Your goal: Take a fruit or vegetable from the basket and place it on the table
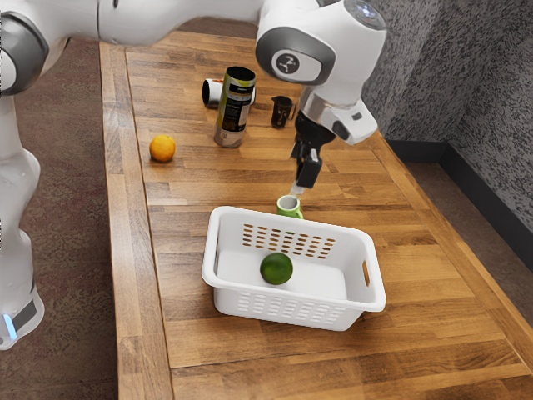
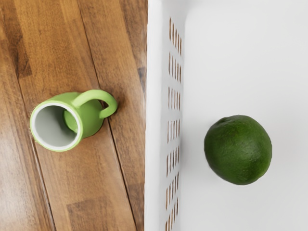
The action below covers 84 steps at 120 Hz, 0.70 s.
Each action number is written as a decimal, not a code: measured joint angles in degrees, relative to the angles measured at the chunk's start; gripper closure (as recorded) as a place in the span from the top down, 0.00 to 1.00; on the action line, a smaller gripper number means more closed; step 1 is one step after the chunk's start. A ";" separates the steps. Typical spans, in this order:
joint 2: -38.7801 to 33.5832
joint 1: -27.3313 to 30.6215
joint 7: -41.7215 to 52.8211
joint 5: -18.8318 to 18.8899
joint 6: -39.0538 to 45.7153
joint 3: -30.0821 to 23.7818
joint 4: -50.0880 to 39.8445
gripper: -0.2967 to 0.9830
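My gripper (image 1: 299,187) hangs above the table behind the white basket, over the green mug and outside the basket's rim; whether it is open or shut cannot be made out. The white basket (image 1: 293,319) stands on the wooden table (image 1: 433,333). On its floor rests a dark green round fruit (image 1: 276,268), like a lime or avocado, below the level of my gripper and off to one side. In the wrist view the green fruit (image 2: 238,149) lies inside the basket (image 2: 161,96), apart from the slotted wall.
A green mug (image 1: 289,207) stands just behind the basket; the wrist view has the mug (image 2: 89,115) close outside the slotted wall. Farther back are an orange (image 1: 162,148), a tall can (image 1: 234,108), a white cylinder (image 1: 213,92) and a dark small pitcher (image 1: 281,112).
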 joint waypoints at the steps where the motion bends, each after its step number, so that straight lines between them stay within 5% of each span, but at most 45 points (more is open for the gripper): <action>1: -0.01 0.24 -0.04 -0.04 0.15 0.00 -0.12 0.77; 22: -0.44 5.09 -2.81 -0.74 2.27 -1.78 -1.43 0.77; 56: -0.33 1.60 -8.79 -0.99 3.37 -2.19 -1.38 0.77; 84: -0.61 0.80 -22.41 -8.48 3.53 -1.99 -4.34 0.77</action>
